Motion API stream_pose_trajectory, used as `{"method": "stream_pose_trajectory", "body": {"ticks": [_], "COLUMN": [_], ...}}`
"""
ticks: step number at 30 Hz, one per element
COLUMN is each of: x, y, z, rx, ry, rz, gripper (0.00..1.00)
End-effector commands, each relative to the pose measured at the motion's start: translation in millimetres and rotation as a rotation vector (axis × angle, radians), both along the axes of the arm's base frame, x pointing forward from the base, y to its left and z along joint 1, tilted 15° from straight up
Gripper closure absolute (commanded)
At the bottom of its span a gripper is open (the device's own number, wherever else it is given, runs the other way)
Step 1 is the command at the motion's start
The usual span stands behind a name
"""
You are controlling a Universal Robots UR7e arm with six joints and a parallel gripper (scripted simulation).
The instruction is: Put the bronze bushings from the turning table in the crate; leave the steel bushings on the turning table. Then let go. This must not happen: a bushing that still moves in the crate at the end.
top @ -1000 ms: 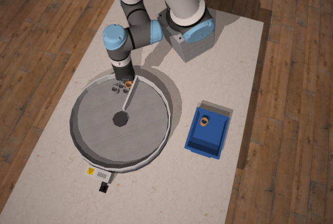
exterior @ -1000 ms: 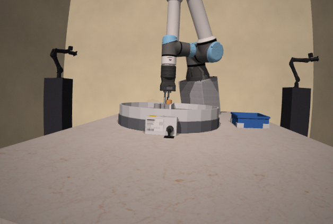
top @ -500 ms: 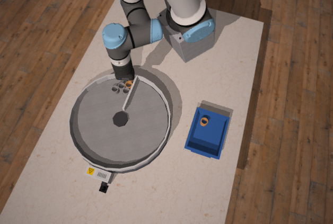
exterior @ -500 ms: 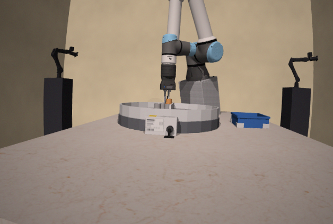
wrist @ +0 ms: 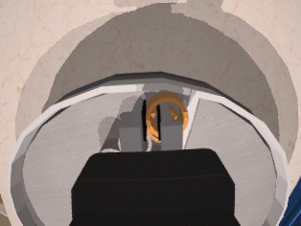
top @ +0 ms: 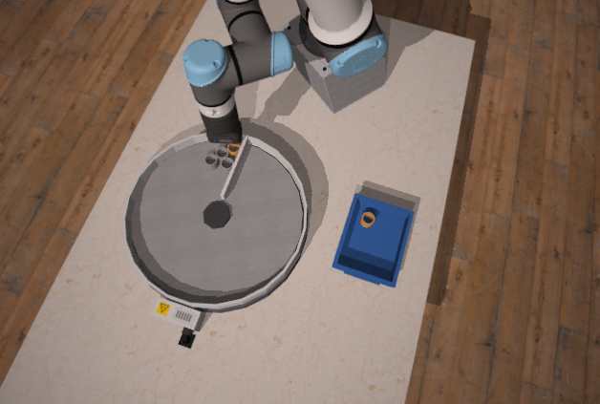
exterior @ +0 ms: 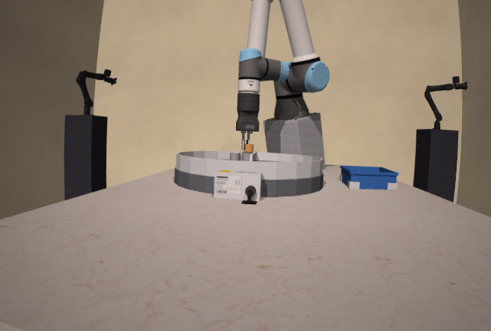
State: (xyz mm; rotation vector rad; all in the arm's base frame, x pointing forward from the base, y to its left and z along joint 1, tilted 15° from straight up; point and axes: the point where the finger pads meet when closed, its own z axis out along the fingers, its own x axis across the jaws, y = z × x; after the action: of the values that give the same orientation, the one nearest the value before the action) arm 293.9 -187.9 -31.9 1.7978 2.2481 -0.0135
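My gripper (exterior: 245, 142) is shut on the wall of a bronze bushing (exterior: 249, 147) and holds it just above the rim of the turning table (top: 215, 220), at its far side. The held bronze bushing also shows in the top view (top: 233, 149) and in the wrist view (wrist: 166, 116) between the fingers. Three steel bushings (top: 216, 158) stand clustered on the turning table just below and left of the held one, next to the radial fence (top: 236, 168). Another bronze bushing (top: 367, 215) lies in the blue crate (top: 374, 239) right of the table.
The robot's grey base pedestal (top: 339, 78) stands behind the turning table. A control box with a knob (top: 186, 324) sits at the table's front edge. Two black camera stands (exterior: 85, 152) (exterior: 435, 160) flank the bench.
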Motion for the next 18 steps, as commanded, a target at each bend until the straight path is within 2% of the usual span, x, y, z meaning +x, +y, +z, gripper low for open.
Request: {"method": "stream_pose_trajectory", "body": {"ticks": [1, 18], "x": [-0.6, -2.1], "y": [0.5, 1.7], "z": [4.5, 11.7], "rx": [-0.001, -0.001], "ry": [-0.001, -0.001], "rz": [0.000, 0.000], "gripper": [1.00, 1.00]}}
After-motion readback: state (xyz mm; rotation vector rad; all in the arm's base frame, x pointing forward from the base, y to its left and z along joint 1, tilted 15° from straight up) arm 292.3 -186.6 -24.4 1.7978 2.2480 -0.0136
